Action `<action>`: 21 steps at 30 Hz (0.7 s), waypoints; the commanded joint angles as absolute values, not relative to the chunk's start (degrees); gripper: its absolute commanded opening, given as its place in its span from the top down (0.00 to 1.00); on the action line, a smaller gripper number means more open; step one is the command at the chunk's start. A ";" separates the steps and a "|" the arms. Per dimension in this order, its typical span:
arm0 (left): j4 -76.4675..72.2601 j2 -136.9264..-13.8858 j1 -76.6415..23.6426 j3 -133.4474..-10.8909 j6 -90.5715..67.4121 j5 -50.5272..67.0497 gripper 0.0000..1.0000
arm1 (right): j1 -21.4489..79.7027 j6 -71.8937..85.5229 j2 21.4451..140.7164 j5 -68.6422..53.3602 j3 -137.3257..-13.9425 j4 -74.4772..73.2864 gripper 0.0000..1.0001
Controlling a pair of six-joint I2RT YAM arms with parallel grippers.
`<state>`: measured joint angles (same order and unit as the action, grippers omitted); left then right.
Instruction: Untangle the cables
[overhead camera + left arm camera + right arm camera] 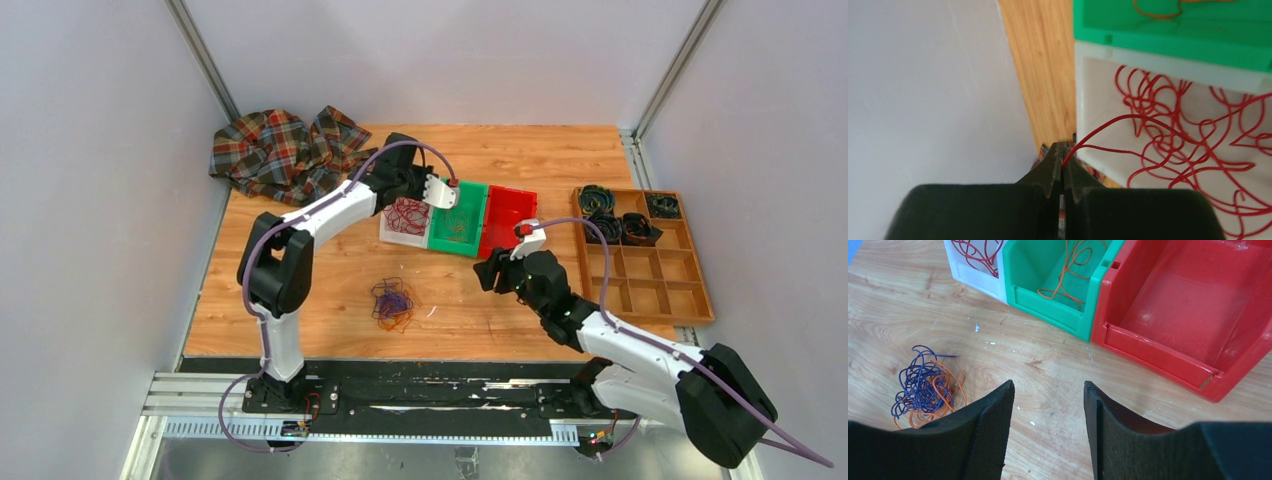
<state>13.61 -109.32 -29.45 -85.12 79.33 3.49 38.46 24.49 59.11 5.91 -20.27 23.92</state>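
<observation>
My left gripper [1063, 152] is shut on a red cable [1108, 122] at the edge of the white bin [1093, 90], where a bunch of red cables [407, 215] lies. An orange cable [1068, 275] lies in the green bin [458, 225]. A purple and orange tangle [391, 303] lies on the table in front of the bins; it also shows in the right wrist view [925, 387]. My right gripper [1048, 390] is open and empty above bare wood, in front of the red bin [1178, 315], to the right of the tangle.
A plaid cloth [285, 150] lies bunched at the back left corner. A wooden compartment tray [640, 255] with black coiled items stands at the right. The red bin [507, 220] holds nothing. White walls close in at the left, back and right.
</observation>
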 commanded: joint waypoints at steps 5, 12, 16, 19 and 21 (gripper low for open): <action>16.47 -116.65 -30.00 -87.17 74.96 -1.56 1.00 | 36.98 26.14 56.54 8.24 -17.05 28.53 0.47; 16.13 -119.86 -29.38 -88.58 74.60 -0.57 1.00 | 36.64 26.84 55.18 8.43 -15.48 29.93 0.47; 23.25 -121.16 -29.41 -94.04 72.52 4.06 0.84 | 36.58 27.09 54.50 8.44 -14.60 30.67 0.47; 29.24 -121.10 -29.23 -99.14 70.55 7.63 0.68 | 36.56 27.07 54.86 8.25 -14.63 30.97 0.48; 33.19 -120.43 -28.95 -101.76 70.52 10.56 0.61 | 36.56 27.08 55.13 8.05 -14.68 31.19 0.48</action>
